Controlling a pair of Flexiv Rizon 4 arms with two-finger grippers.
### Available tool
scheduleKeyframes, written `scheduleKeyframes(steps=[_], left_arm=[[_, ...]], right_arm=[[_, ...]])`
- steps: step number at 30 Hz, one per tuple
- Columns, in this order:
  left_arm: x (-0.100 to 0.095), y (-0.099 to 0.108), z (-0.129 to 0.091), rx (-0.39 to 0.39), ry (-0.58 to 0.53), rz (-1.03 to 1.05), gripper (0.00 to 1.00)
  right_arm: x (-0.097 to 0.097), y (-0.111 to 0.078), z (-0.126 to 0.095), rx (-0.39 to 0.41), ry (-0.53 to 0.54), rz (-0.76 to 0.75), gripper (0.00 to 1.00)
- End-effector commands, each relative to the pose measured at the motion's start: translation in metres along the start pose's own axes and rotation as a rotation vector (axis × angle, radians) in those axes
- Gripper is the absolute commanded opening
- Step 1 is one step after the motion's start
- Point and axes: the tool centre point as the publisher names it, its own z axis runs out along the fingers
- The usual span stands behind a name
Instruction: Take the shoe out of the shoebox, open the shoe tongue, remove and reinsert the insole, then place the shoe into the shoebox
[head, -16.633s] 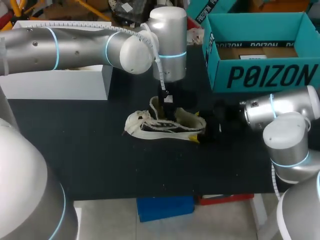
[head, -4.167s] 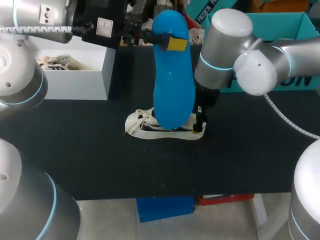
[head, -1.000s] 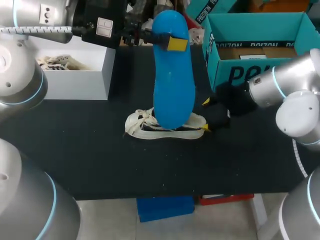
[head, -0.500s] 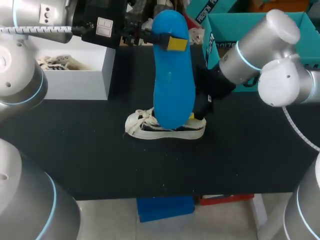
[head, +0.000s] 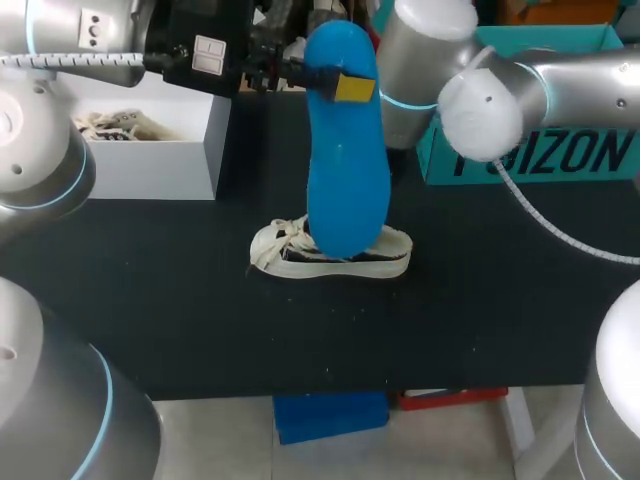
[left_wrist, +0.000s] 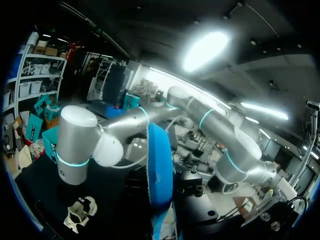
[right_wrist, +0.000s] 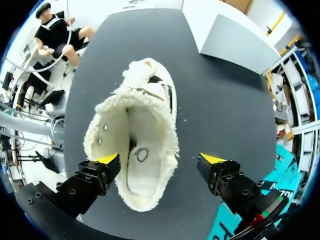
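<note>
The white shoe (head: 330, 255) stands on the black table (head: 180, 320), its laced toe toward my left arm's side. My left gripper (head: 338, 80) is raised high above the table, shut on the top end of the blue insole (head: 345, 160), which hangs down in front of the shoe. In the left wrist view the insole (left_wrist: 159, 165) stands up from between the fingers, with the shoe (left_wrist: 80, 212) far below. My right gripper (right_wrist: 160, 160) hangs open straight above the shoe's opening (right_wrist: 137, 150), fingers apart and touching nothing. In the head view it is hidden behind the insole.
The teal shoebox (head: 540, 150) stands open at the back right, behind my right arm (head: 450, 70). A white box (head: 150, 150) with another shoe inside sits at the back left. The right wrist view shows the white box (right_wrist: 235, 35) beyond the toe and the shoebox (right_wrist: 235, 220) behind the gripper.
My right arm has swung from the right of the shoe's heel to above the shoe. The shoe still sits as it did. My left arm and the insole have moved up.
</note>
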Motion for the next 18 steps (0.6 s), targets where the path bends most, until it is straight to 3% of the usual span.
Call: scheduleKeyframes(steps=[1, 7, 8, 10, 12, 15, 18], left_arm=[[0.0, 0.0, 0.001, -0.002, -0.004, -0.002, 0.0], [0.0, 0.0, 0.001, -0.002, -0.004, -0.002, 0.0], [0.0, 0.0, 0.001, -0.002, -0.004, -0.002, 0.0], [0.0, 0.0, 0.001, -0.002, -0.004, -0.002, 0.0], [0.0, 0.0, 0.001, -0.002, -0.004, -0.002, 0.0], [0.0, 0.0, 0.001, -0.002, -0.004, -0.002, 0.0], [0.0, 0.0, 0.001, -0.002, -0.004, -0.002, 0.0]], right_arm=[[-0.005, 0.012, 0.011, 0.387, 0.014, 0.003, 1.0], [-0.006, 0.013, 0.024, 0.297, 0.029, 0.038, 0.98], [-0.006, 0.012, 0.027, 0.272, 0.033, 0.046, 0.94], [-0.006, 0.009, 0.03, 0.245, 0.034, 0.059, 0.7], [-0.006, 0.007, 0.033, 0.208, 0.033, 0.073, 0.65], [-0.006, 0.003, 0.035, 0.181, 0.036, 0.085, 0.49], [-0.005, 0.001, 0.038, 0.157, 0.041, 0.09, 0.44]])
